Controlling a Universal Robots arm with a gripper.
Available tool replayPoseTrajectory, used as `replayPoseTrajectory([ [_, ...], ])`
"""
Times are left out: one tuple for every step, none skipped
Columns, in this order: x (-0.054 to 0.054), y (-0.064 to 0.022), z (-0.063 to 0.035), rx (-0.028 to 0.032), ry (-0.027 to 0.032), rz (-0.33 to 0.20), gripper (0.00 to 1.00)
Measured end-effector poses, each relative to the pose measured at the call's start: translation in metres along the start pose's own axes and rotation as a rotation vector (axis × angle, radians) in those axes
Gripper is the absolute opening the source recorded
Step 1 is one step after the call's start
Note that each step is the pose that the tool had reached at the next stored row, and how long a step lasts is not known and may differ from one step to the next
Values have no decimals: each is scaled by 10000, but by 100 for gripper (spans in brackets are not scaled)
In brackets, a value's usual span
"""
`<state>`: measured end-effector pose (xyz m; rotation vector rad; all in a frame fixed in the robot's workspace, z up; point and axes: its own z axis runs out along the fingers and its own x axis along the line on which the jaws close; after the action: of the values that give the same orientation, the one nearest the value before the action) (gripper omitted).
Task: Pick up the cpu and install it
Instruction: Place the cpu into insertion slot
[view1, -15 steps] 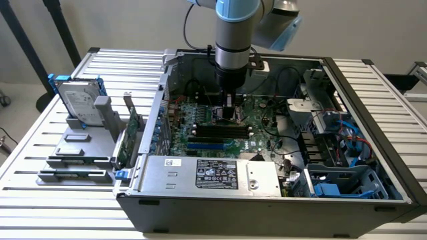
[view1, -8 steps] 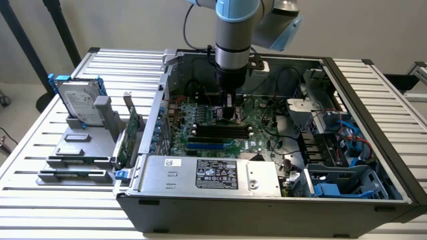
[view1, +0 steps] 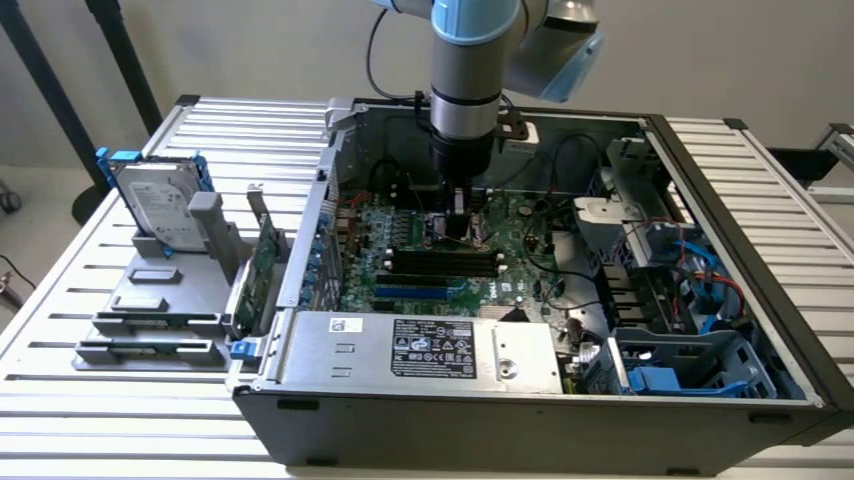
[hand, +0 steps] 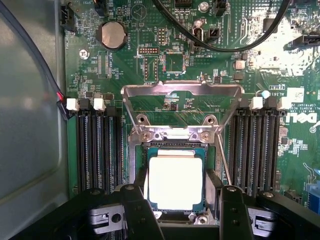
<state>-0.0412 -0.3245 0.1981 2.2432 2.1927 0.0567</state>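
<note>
White slatted metal table in front of a plain pale wall carries an open grey desktop computer case lying on its side and filling the middle and the exterior view's right of the table. Grey plastic parts rack sits near the table's edge at the exterior view's left, just beside the case. It holds an upright silver hard drive in a blue bracket, and long green circuit cards stand between the rack and the case wall. Silver boxy power supply sits along the near wall of the case. Grey and light-blue robot arm reaches straight down into the case over the green motherboard. Black two-finger gripper is low over the socket in the board's middle, jaws spread wide. Its fingers stand on either side of the cpu, a small flat square chip with a shiny silver top. The cpu lies flat inside the socket, not lifted, with a visible gap to one finger. Silver metal retention frame is swung open just beyond the socket. Black memory slots flank the socket on both sides. Round silver coin battery sits toward a far corner of the board.
</note>
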Motion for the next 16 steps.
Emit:
replayPoseTrajectory([
  [0,0,0,0,0,-7,56],
  [0,0,1,0,1,-12,56],
  [0,0,1,1,0,-16,56],
  [0,0,1,0,1,-19,62],
  [0,0,1,0,1,-22,62],
  [0,0,1,1,1,-23,62],
  [0,0,-1,0,1,-24,62],
  [1,0,-8,-1,4,-24,62],
  [1,1,-25,-1,3,-24,62],
  [1,1,-49,1,1,-24,62],
  [2,2,-75,0,2,-25,62],
  [2,2,-104,1,2,-26,62],
  [3,2,-131,1,0,-26,62],
  [4,-1,-154,0,2,-25,62],
  [4,-5,-173,0,2,-24,62],
  [4,-13,-190,0,1,-24,62],
])
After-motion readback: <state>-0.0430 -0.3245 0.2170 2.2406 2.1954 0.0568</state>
